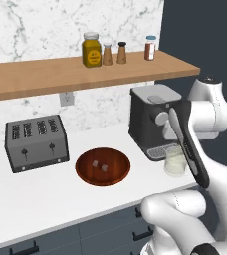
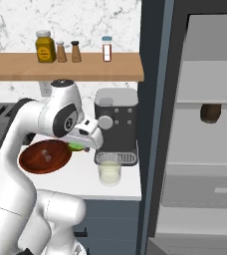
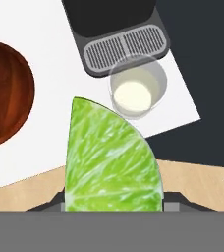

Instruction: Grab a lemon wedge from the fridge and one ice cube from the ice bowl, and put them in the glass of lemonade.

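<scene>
Gripper point(image 2: 80, 145) is closed on the wedge point(image 3: 111, 157), which sits between the fingers at the bottom of the hand view, cut face toward the camera, green-yellow with pale veins. In the right base view a sliver of green shows just under the hand, above the counter between the bowl and the glass.

Glass point(image 3: 136, 91) stands on the white counter point(image 1: 46, 199) directly in front of the coffee machine point(image 2: 116, 124), touching or just short of its drip grille. Pale liquid inside. In the hand view the wedge tip lies just beside the glass rim, to its lower left; the hand is above the counter, not yet over the glass.

Bowl point(image 1: 103, 167) sits on the counter between the toaster point(image 1: 36, 142) and the coffee machine, apart from both. Two ice cubes point(image 1: 104, 168) lie near its centre.

Fridge point(image 2: 195, 124) stands right of the counter, door open, pale shelves visible. A dark brown object point(image 2: 210, 112) is on an upper shelf; too small to identify.

Wooden shelf point(image 1: 85, 72) above the counter carries a yellow jar point(image 1: 91, 50), two shakers point(image 1: 107, 54) and a red-filled bottle point(image 1: 150, 48).

In the left base view the forearm crosses in front of the coffee machine and partly hides the glass.
</scene>
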Available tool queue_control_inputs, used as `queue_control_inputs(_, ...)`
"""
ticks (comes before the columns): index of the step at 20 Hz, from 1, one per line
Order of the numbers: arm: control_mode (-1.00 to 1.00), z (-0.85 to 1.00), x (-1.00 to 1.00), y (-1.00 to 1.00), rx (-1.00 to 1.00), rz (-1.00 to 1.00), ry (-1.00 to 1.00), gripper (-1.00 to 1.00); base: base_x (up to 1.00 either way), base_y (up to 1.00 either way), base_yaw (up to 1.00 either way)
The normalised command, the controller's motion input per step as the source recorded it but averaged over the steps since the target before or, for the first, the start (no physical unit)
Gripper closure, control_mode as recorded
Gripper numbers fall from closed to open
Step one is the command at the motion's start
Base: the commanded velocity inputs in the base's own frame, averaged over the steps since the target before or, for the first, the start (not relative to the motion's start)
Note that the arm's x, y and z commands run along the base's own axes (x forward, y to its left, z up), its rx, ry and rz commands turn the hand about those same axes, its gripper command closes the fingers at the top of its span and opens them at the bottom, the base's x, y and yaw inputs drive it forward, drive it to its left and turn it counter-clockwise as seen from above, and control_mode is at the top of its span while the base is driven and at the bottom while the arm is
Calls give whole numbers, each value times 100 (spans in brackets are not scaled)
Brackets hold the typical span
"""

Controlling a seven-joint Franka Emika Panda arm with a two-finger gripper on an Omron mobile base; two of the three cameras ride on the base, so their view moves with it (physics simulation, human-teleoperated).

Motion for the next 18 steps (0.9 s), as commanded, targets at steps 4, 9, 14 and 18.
queue_control_inputs(4, -100, -58, 68, -43, 0, 0, 0, 100, 0, 0, 0)
queue_control_inputs(9, -100, -80, 59, -9, 0, 0, 4, 100, 0, 0, 0)
queue_control_inputs(14, -100, -29, 31, -6, 0, 0, 8, 100, 0, 0, 0)
queue_control_inputs(18, -100, -11, 0, -11, 0, 0, 5, 100, 0, 0, 0)
